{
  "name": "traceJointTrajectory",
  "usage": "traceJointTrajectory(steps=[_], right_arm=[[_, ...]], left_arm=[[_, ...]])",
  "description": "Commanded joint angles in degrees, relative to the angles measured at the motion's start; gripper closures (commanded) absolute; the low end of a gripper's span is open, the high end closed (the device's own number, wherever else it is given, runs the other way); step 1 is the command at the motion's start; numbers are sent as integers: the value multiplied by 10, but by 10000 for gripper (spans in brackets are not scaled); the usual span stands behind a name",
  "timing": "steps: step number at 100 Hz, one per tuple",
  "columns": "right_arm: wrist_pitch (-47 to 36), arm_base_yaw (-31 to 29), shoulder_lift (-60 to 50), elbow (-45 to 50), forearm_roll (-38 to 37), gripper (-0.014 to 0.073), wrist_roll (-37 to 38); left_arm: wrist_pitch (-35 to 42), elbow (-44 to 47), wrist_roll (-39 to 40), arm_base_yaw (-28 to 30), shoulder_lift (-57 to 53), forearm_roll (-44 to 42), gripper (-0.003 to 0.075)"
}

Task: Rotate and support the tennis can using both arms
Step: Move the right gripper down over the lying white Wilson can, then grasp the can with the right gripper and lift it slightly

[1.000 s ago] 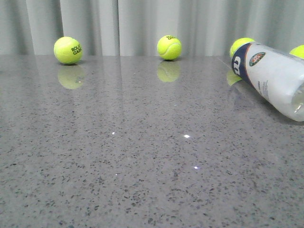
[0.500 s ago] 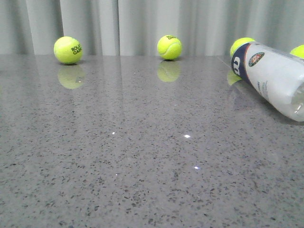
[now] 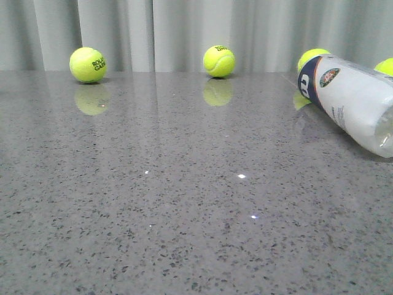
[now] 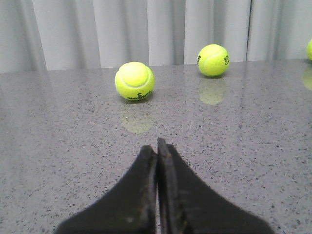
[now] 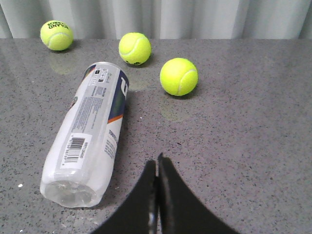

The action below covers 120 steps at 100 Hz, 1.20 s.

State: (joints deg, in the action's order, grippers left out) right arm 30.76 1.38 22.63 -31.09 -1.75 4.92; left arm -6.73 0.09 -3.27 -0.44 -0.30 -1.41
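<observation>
The tennis can (image 3: 353, 101) lies on its side at the far right of the grey table, its navy end with the round emblem pointing to the back. In the right wrist view the tennis can (image 5: 92, 126) shows its barcode label and clear end. It lies just beside my right gripper (image 5: 157, 163), which is shut, empty and apart from it. My left gripper (image 4: 157, 146) is shut and empty over bare table, and the can is out of that view. Neither arm shows in the front view.
Yellow-green tennis balls rest along the back: one at the left (image 3: 88, 64), one in the middle (image 3: 218, 61), two behind the can (image 3: 312, 58) (image 3: 385, 66). Two balls (image 5: 134, 48) (image 5: 179, 76) lie past the can's far end. A ball (image 4: 134, 81) lies ahead of my left gripper.
The can has turned slightly on the table: its emblem and logo have shifted a little. Nothing else in the front view has moved.
</observation>
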Motion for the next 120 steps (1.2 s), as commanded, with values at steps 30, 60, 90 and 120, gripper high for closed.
traceJointTrajectory(steps=[30, 60, 90, 120], right_arm=[[-27, -2, 159, -101, 2, 650, -4], [17, -1, 259, -158, 28, -24, -4], [79, 32, 371, -241, 89, -38, -4], [157, 47, 517, -336, 166, -38, -4]], left_arm=[[45, 25, 5, -4, -19, 1, 739], [45, 25, 5, -4, -19, 1, 739], [45, 25, 5, -4, -19, 1, 739], [45, 25, 5, -4, -19, 1, 739]])
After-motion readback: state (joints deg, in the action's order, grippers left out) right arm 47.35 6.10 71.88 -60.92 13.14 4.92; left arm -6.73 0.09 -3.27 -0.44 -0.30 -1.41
